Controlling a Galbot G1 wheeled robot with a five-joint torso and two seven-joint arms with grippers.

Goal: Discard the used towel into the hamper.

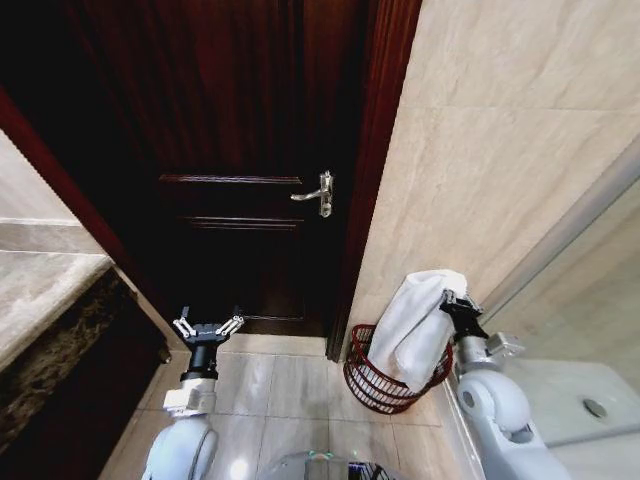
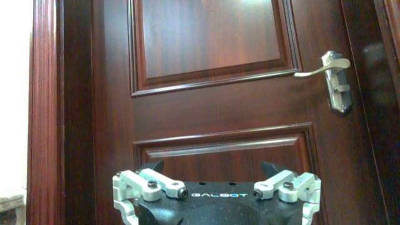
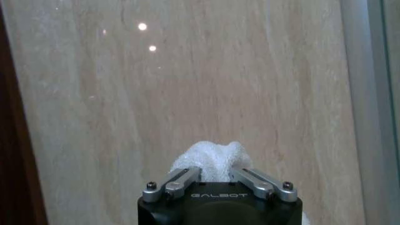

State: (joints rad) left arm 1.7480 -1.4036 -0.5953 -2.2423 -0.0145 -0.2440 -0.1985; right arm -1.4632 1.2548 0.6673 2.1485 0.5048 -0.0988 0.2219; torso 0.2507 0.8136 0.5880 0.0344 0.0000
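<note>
A white towel (image 1: 420,325) hangs from my right gripper (image 1: 452,299), which is shut on its upper end. The towel's lower part drapes down into the hamper (image 1: 375,378), a dark reddish-brown wire basket standing on the floor against the beige tiled wall. In the right wrist view the towel (image 3: 211,157) bulges out between the closed fingers (image 3: 182,178). My left gripper (image 1: 208,327) is open and holds nothing, raised above the floor in front of the dark wooden door (image 1: 245,170); the left wrist view shows its spread fingers (image 2: 150,183) facing that door.
The door has a silver lever handle (image 1: 318,194). A marble counter (image 1: 45,290) runs along the left. A white fixture with a drain (image 1: 590,405) sits at the right beside a glass partition. Light floor tiles (image 1: 275,385) lie between door and hamper.
</note>
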